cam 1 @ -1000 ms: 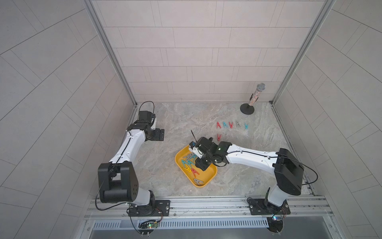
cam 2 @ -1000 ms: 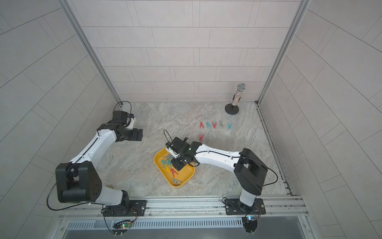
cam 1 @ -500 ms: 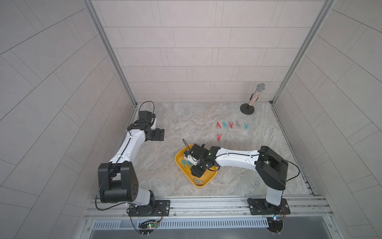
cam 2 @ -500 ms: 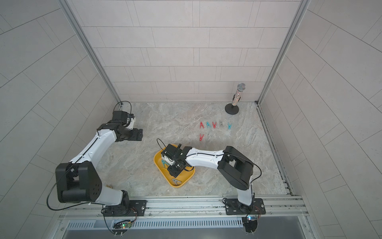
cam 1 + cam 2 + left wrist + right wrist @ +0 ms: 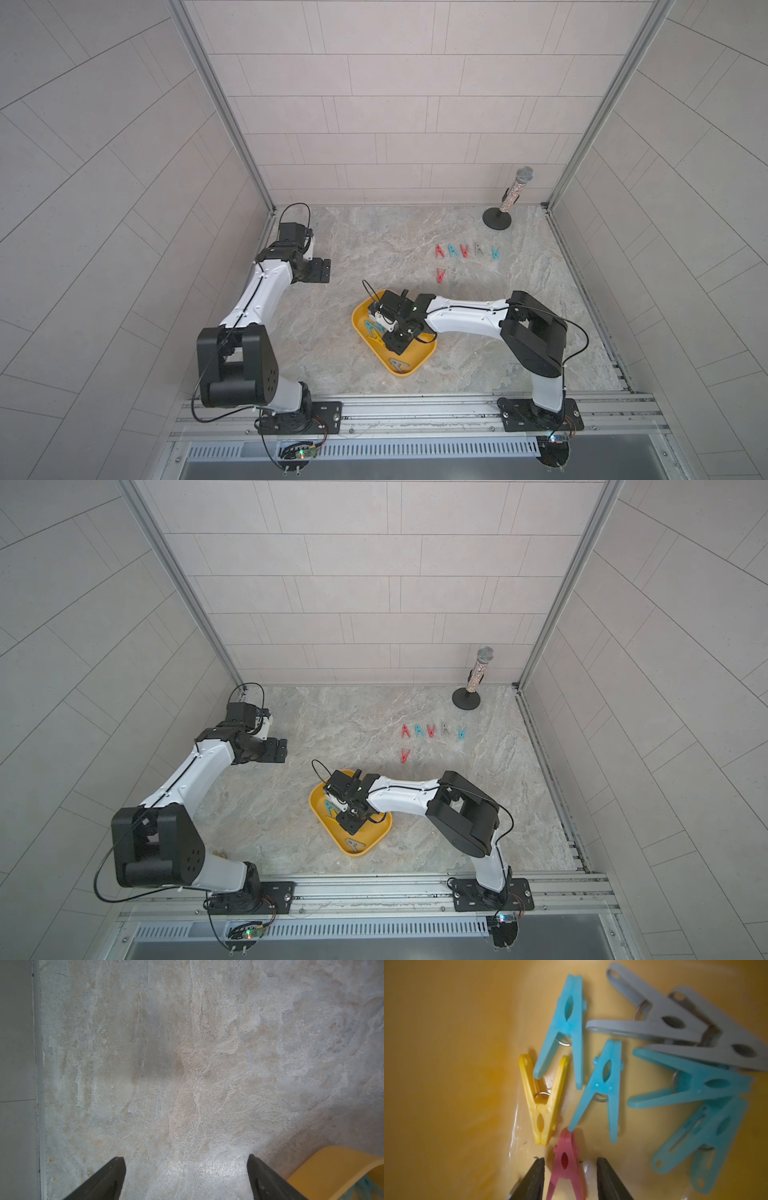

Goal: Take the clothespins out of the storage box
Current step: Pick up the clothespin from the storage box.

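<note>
- Right wrist view alone shows the grip: right gripper [image 5: 570, 1159] sits low inside the storage box [image 5: 446, 1064], fingers [image 5: 537, 1176] part-spread on either side of a pink clothespin [image 5: 565, 1169]; a sliver of yellow floor shows on each side, so it is straddled, not pinched
- Same view: yellow clothespin [image 5: 544, 1101] lies just beside the pink one; teal clothespins [image 5: 604, 1088] lie loose and partly stacked; two grey clothespins [image 5: 654, 1020] overlap beyond them
- In both top views the right wrist covers most of that heap; one more grey peg [image 5: 398, 364] shows at the box's near end
- Both top views place the storage box [image 5: 370, 845] mid-table, towards the near edge, turned diagonally
- Top views only: six clothespins lie out on the table, far and right of the box, as a row of five [image 5: 465, 250] and a single red clothespin [image 5: 440, 274] just nearer
- Left wrist view: left gripper [image 5: 187, 1178] has its fingers spread wide, only bare stone between them; a corner of the yellow box shows at the frame edge
- In a top view the left gripper [image 5: 322, 270] hangs at the far left, well apart from the box
- Surface: table [image 5: 374, 241] of mottled grey-beige stone look
- Room: pale tiled walls [image 5: 415, 83] on three sides; glittery microphone [image 5: 513, 193] upright on a round black stand in the far right corner; aluminium rail [image 5: 415, 409] along the near edge bears both arm bases
</note>
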`<state>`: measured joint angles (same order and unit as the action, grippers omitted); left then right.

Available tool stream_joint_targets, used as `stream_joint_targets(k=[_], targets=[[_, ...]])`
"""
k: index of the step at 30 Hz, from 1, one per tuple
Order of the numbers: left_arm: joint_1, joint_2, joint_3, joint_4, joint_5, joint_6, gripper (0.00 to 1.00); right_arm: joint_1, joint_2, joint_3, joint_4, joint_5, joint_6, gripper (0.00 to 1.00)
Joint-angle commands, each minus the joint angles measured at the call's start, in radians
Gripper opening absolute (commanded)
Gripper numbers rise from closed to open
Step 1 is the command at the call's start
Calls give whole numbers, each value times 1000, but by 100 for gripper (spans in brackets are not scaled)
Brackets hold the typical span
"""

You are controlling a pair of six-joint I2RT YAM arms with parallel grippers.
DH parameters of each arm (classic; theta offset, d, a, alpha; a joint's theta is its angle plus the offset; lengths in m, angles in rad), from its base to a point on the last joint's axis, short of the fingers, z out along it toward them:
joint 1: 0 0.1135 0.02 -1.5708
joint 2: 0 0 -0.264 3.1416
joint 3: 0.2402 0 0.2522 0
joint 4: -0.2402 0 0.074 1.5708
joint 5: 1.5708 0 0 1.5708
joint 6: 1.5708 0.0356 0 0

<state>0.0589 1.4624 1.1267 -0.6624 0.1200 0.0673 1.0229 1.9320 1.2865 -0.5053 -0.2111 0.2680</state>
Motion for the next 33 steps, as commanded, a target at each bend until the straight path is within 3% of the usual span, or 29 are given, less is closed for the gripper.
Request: stream_joint_targets(k=[1,5,20,33], targets=[[5,-9,-5,-5,4,-3,99,5,0,-3,-44,66,-7,40],[5,-11,-6,-4,3,-3,99,5,-16,-20,-45,97,-8,31],[4,-8,-6,-5,1,-2,99,4,-75,-40,-20,117,-4,18],[5,-2,-5,-5,7,-1,99,3,-171,-77,37,118,4,18]])
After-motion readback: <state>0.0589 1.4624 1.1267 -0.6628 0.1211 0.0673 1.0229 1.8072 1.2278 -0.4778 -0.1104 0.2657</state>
